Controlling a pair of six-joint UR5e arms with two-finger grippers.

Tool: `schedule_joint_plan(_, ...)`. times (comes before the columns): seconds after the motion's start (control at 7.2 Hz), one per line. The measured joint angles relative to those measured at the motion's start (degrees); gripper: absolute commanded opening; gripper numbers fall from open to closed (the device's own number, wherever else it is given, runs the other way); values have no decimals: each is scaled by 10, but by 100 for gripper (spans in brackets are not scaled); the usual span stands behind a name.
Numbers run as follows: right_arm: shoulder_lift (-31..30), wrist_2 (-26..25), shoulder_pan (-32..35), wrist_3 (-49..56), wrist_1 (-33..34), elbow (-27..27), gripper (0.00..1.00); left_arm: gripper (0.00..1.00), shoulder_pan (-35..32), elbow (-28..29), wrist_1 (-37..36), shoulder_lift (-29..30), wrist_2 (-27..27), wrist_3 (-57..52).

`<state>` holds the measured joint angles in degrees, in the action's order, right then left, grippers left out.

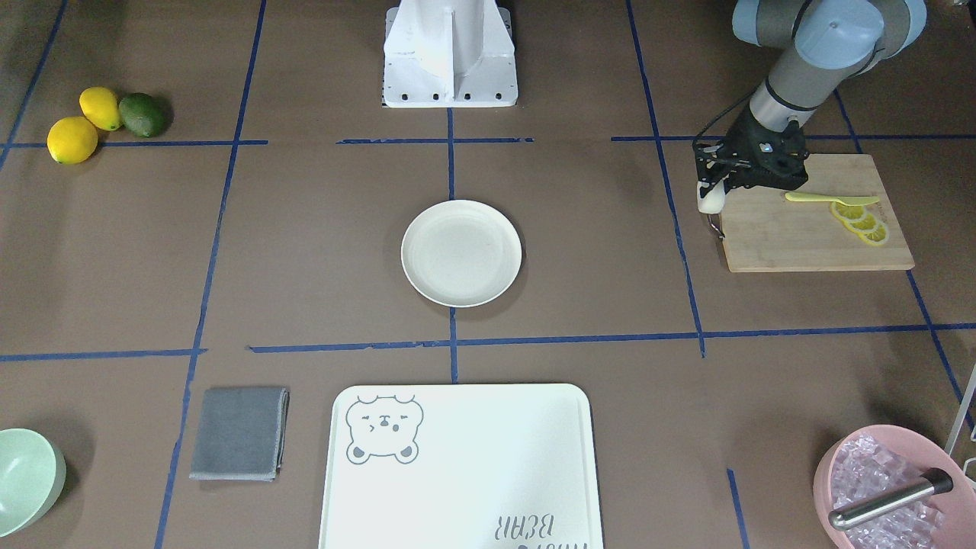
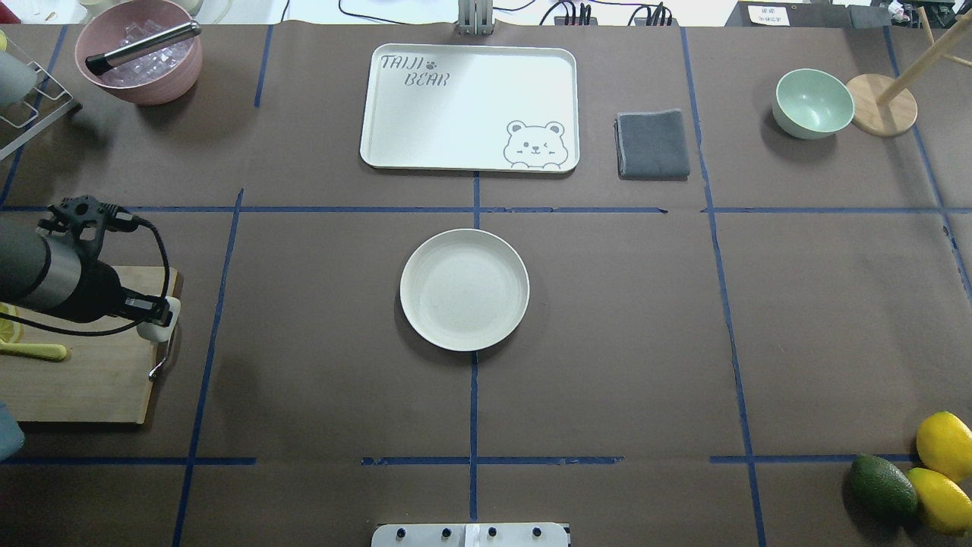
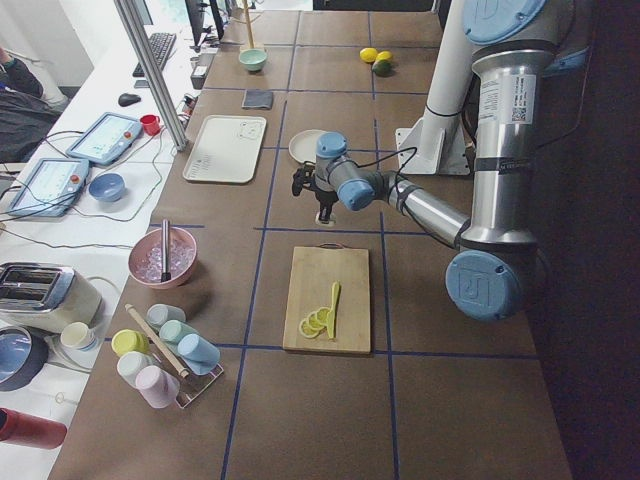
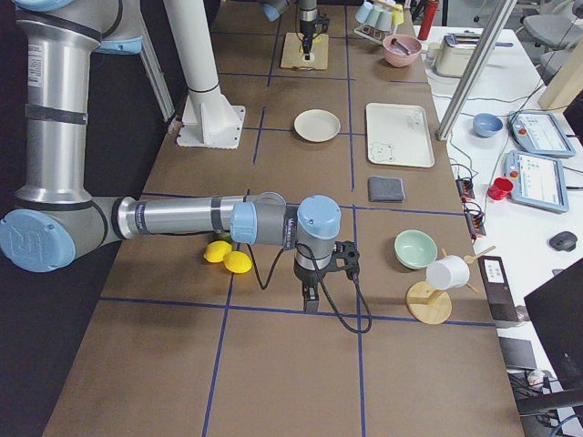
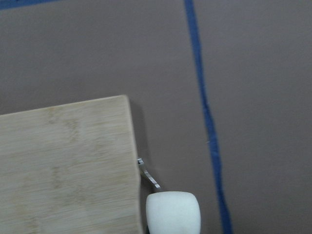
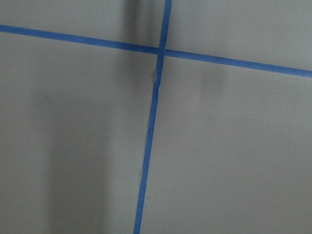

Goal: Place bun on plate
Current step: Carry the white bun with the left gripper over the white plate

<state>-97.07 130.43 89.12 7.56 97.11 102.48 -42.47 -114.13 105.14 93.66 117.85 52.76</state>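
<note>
White and small, the bun [image 1: 711,200] is pinched in the left gripper [image 1: 713,194], just off the board's [image 1: 793,238] corner by its metal hook; the plate [image 1: 461,253] lies well apart, mid-table; the right gripper [image 4: 310,293] hangs near the lemons [image 4: 228,258]; whether it is spread, I cannot tell.

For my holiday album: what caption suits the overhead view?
Left fingers grip the bun at the cutting board's edge; the plate sits bare mid-table.
</note>
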Motion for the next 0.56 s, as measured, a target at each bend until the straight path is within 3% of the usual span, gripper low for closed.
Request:
schedule_joint_plan(0.28,0,0,0,0,0,0,100,31,33,24,-142,163,-21,71)
schedule_joint_plan(0.56,0,0,0,0,0,0,100,32,87,115,-188,310,-70,172)
